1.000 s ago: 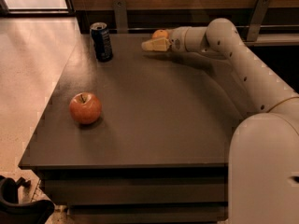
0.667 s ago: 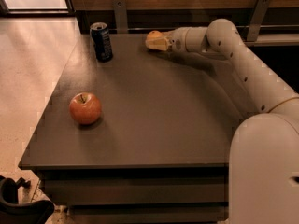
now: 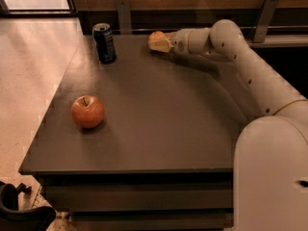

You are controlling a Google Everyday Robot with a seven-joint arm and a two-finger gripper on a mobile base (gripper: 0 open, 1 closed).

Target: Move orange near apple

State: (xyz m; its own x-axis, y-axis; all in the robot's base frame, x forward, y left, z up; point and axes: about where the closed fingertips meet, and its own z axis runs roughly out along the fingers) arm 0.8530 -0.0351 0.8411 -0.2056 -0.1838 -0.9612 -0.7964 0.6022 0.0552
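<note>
Orange-skinned and plain, the orange (image 3: pixel 155 34) shows only its rounded top at the far edge of the dark table (image 3: pixel 163 124), right against the gripper (image 3: pixel 158 43). We cannot tell whether the gripper has it clamped. We see the apple (image 3: pixel 87 111), red with a yellowish blush and a short dark stem, well apart near the left edge. A dark can (image 3: pixel 104 43) stands upright at the far left.

One view: you look down from above the robot's body (image 3: pixel 274 177) across the table (image 3: pixel 159 129); gripper (image 3: pixel 160 43) at its far edge.
</note>
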